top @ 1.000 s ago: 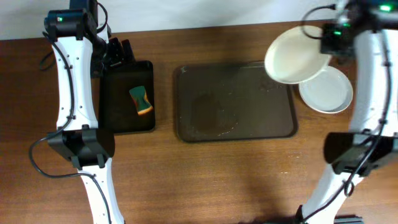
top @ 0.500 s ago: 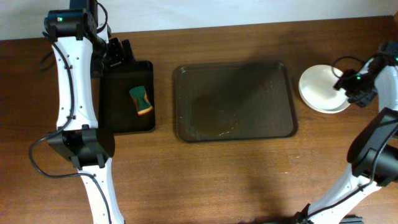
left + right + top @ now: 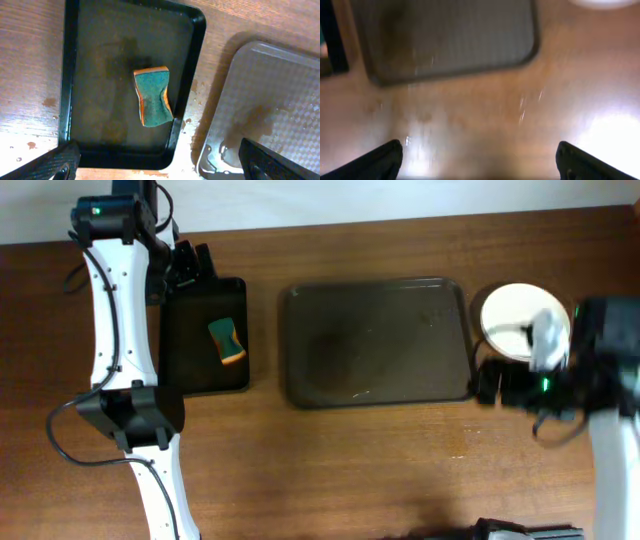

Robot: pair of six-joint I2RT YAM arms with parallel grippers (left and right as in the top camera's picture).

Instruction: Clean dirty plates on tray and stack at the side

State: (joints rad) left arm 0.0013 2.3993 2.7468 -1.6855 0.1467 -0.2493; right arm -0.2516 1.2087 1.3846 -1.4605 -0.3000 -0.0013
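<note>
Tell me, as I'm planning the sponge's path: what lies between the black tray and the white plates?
The large brown tray lies between the black tray and the white plates, as the overhead view shows.

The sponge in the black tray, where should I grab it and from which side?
Probably pinch the sponge across its narrowed waist, coming straight down from above: it lies flat, green face up, in the black tray, and both long edges curve inward there.

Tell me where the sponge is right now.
In the overhead view the sponge lies inside the narrow black tray on the left side of the table, just left of the large brown tray.
</note>
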